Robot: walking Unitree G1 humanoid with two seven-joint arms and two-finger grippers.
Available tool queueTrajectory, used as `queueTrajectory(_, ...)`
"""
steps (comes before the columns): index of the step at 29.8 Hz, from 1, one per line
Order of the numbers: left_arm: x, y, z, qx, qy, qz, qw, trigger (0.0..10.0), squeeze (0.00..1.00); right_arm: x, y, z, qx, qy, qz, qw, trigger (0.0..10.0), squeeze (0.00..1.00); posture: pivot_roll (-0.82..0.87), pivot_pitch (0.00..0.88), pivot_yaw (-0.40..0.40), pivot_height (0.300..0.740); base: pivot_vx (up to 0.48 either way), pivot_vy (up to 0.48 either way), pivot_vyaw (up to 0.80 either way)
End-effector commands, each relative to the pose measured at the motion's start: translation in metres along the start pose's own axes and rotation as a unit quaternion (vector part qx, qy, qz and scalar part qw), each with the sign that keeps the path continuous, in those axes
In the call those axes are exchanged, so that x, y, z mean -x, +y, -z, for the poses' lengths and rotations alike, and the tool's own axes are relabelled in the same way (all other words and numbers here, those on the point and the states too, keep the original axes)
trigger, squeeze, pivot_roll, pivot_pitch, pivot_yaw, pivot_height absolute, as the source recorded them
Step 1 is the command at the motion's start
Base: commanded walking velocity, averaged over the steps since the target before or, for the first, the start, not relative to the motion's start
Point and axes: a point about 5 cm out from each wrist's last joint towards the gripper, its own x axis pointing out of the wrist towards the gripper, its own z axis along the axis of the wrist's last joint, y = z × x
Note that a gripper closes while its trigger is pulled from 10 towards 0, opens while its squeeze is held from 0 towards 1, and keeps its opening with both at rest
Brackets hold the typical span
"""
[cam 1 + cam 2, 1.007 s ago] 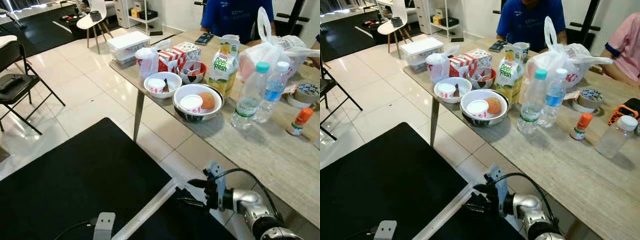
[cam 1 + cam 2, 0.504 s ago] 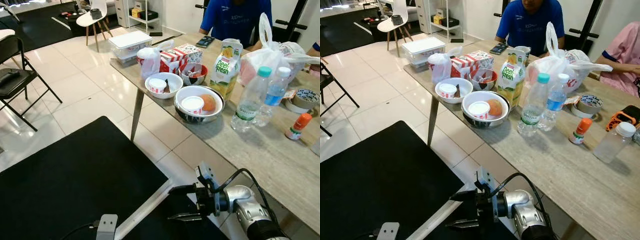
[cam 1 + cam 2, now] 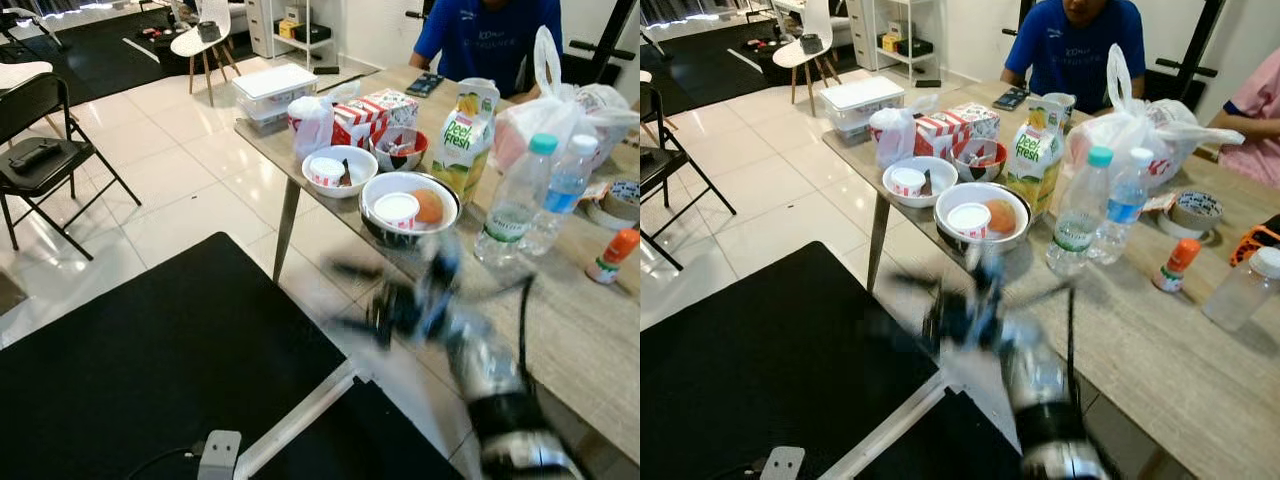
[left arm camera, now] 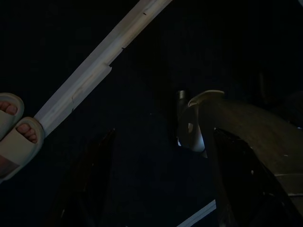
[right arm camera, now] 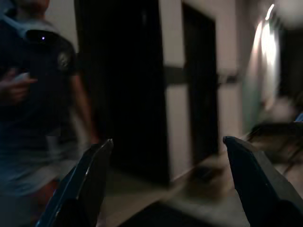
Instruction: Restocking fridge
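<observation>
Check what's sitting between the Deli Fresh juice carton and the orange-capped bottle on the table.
Two clear plastic water bottles: a teal-capped one and a blue-labelled one, standing side by side between the juice carton and the orange-capped bottle. Right eye view shows it best.

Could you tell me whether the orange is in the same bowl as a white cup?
Yes, the orange lies beside the white cup inside the bowl.
</observation>
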Motion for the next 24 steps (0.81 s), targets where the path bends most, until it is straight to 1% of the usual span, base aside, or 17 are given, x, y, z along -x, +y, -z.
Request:
queueTrajectory(1,0.001,-0.004,0.009,-0.004,0.013,0.006,1.0,10.0,0.0,0.004,-0.009,-0.006,0.019,-0.015,0.062,0.998,10.0,0.0,0.0,0.0,0.024,0.74,0.0,0.0,0.0)
queueTrajectory(4,0.001,-0.004,0.009,-0.004,0.014,0.006,1.0,10.0,0.0,0.003,-0.017,-0.016,0.04,-0.023,0.097,0.994,10.0,0.0,0.0,0.0,0.024,0.74,0.0,0.0,0.0)
queueTrajectory(8,0.001,-0.004,0.009,-0.004,0.014,0.006,1.0,10.0,0.0,0.002,-0.017,-0.019,0.04,-0.025,0.104,0.993,10.0,0.0,0.0,0.0,0.024,0.74,0.0,0.0,0.0)
queueTrajectory(9,0.001,-0.004,0.009,-0.004,0.015,0.006,1.0,10.0,0.0,0.002,-0.019,-0.023,0.043,-0.027,0.115,0.992,10.0,0.0,0.0,0.0,0.024,0.74,0.0,0.0,0.0)
queueTrajectory(10,0.0,-0.007,0.007,-0.002,0.011,0.008,1.0,10.0,0.0,0.005,-0.032,-0.044,0.082,-0.04,0.17,0.981,10.0,0.0,0.01,0.0,0.017,0.74,0.0,0.0,0.0)
queueTrajectory(11,0.0,-0.007,0.007,-0.002,0.011,0.008,1.0,10.0,0.0,0.005,-0.032,-0.044,0.082,-0.04,0.17,0.981,10.0,0.0,0.01,0.0,0.017,0.74,0.0,0.0,0.0)
queueTrajectory(12,-0.001,-0.009,0.005,-0.001,0.009,0.01,1.0,10.0,0.0,0.01,-0.047,-0.068,0.12,-0.053,0.242,0.961,10.0,0.0,0.01,0.0,0.017,0.74,0.0,0.0,0.0)
queueTrajectory(13,-0.001,-0.009,0.005,-0.001,0.009,0.01,1.0,10.0,0.0,0.01,-0.047,-0.068,0.12,-0.053,0.242,0.961,10.0,0.0,0.01,0.0,0.017,0.74,0.0,0.0,0.0)
queueTrajectory(14,-0.001,-0.011,0.004,0.0,0.007,0.011,1.0,10.0,0.0,0.016,-0.058,-0.089,0.158,-0.06,0.308,0.936,10.0,0.0,0.01,0.0,0.015,0.74,0.0,0.0,0.0)
queueTrajectory(15,-0.002,-0.011,0.004,0.001,0.006,0.012,1.0,10.0,0.0,0.02,-0.065,-0.103,0.184,-0.062,0.352,0.916,10.0,0.0,0.01,0.0,0.015,0.74,0.0,0.0,0.0)
queueTrajectory(16,-0.001,-0.012,0.005,0.001,0.008,0.012,1.0,10.0,0.0,0.022,-0.07,-0.109,0.212,-0.043,0.386,0.897,10.0,0.0,0.0,0.0,0.015,0.74,0.0,0.0,0.0)
queueTrajectory(17,-0.001,-0.012,0.005,0.001,0.008,0.012,1.0,10.0,0.0,0.022,-0.07,-0.109,0.212,-0.043,0.386,0.897,10.0,0.0,0.0,0.0,0.015,0.74,0.0,0.0,0.0)
queueTrajectory(18,-0.001,-0.012,0.006,0.001,0.009,0.012,1.0,10.0,0.0,0.024,-0.072,-0.111,0.231,-0.027,0.405,0.884,10.0,0.0,0.0,0.0,0.015,0.74,0.0,0.0,0.0)
queueTrajectory(19,-0.001,-0.012,0.006,0.001,0.009,0.012,1.0,10.0,0.0,0.024,-0.072,-0.111,0.231,-0.027,0.405,0.884,10.0,0.0,0.0,0.0,0.015,0.74,0.0,0.0,0.0)
queueTrajectory(21,-0.001,-0.012,0.007,0.002,0.011,0.012,1.0,10.0,0.0,0.026,-0.078,-0.111,0.248,-0.001,0.436,0.865,10.0,0.0,0.01,0.0,0.014,0.74,0.0,0.0,0.0)
queueTrajectory(23,-0.001,-0.012,0.008,0.002,0.011,0.012,1.0,10.0,0.0,0.026,-0.08,-0.11,0.248,0.005,0.444,0.861,10.0,0.0,0.01,0.0,0.014,0.74,0.0,0.0,0.0)
queueTrajectory(24,-0.001,-0.012,0.008,0.003,0.011,0.012,1.0,10.0,0.0,0.027,-0.082,-0.111,0.253,0.014,0.453,0.855,10.0,0.0,0.01,0.0,0.013,0.74,0.0,0.0,0.0)
